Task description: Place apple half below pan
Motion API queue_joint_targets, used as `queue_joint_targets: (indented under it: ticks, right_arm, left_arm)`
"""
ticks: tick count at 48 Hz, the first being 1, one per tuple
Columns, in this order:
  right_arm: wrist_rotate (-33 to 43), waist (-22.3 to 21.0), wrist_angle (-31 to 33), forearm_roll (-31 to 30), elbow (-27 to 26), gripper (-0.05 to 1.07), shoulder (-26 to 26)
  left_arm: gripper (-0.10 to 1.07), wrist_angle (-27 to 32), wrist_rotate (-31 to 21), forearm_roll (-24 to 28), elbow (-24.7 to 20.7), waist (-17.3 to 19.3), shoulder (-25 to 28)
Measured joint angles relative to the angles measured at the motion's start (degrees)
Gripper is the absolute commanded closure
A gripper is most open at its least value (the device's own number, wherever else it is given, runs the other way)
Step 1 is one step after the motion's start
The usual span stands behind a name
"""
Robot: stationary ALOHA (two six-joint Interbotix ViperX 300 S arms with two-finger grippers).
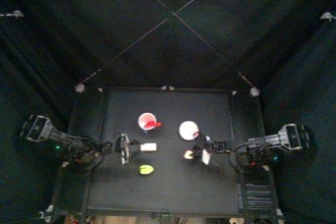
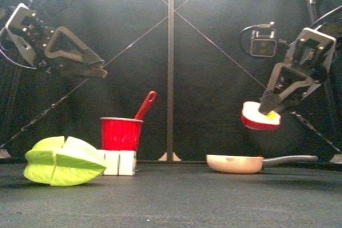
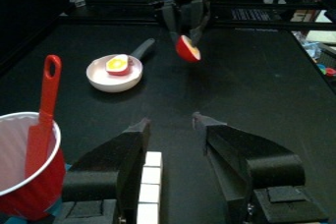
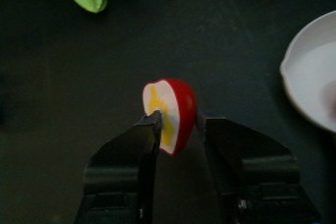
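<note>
The apple half [image 4: 174,116] has red skin and a cream-yellow cut face. My right gripper [image 4: 182,120] is shut on it and holds it in the air, above the table, as the front view shows [image 2: 262,118]. The pan [image 2: 238,162] is a small whitish dish with a handle and sits on the table just left of and under the apple. In the top view the apple [image 1: 195,155] is on the near side of the pan [image 1: 190,129]. A small yellow patch shows inside the pan [image 3: 114,74] in the left wrist view. My left gripper [image 3: 171,122] is open and empty, over the white cube.
A red cup [image 2: 123,133] holding a red utensil stands at centre left. A small white cube [image 2: 122,162] lies beside it. A yellow-green piece [image 2: 63,160] lies at the front left. The left arm [image 2: 60,42] hangs raised at the left.
</note>
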Motion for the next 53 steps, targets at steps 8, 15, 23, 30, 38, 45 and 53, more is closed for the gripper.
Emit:
queue_joint_targets:
  ticks: [8, 15, 23, 30, 38, 45, 53]
  right_arm:
    - [-0.09, 5.98, -0.26, 3.25, 0.0, 0.35, 2.64]
    - [0.0, 9.49, -1.58, 4.04, -0.35, 0.34, 6.59]
    - [-0.18, 10.37, -1.58, 3.08, -1.76, 0.33, 10.72]
    - [-0.18, 10.37, -1.14, 1.23, -3.43, 0.33, 12.3]
    - [-0.18, 10.46, -1.05, 0.7, -3.87, 0.32, 12.39]
    - [-0.18, 10.72, -1.05, 0.79, -3.87, 0.28, 12.39]
    - [-0.18, 10.63, -1.05, 0.88, -3.87, 0.21, 12.39]
  left_arm:
    - [0.18, 0.0, 0.0, 0.0, 0.09, -0.09, 0.0]
    - [0.18, 0.0, 0.0, 0.0, 0.09, 0.0, 0.09]
    - [0.18, 0.0, 0.0, 0.0, 0.09, 0.0, 0.09]
    - [0.18, 0.0, 0.0, 0.0, 0.09, 0.0, 0.09]
    - [0.18, 0.0, 0.0, 0.0, 0.09, 0.0, 0.0]
    - [0.18, 0.0, 0.0, 0.0, 0.09, 0.0, 0.0]
    - [0.18, 0.0, 0.0, 0.0, 0.09, 0.0, 0.0]
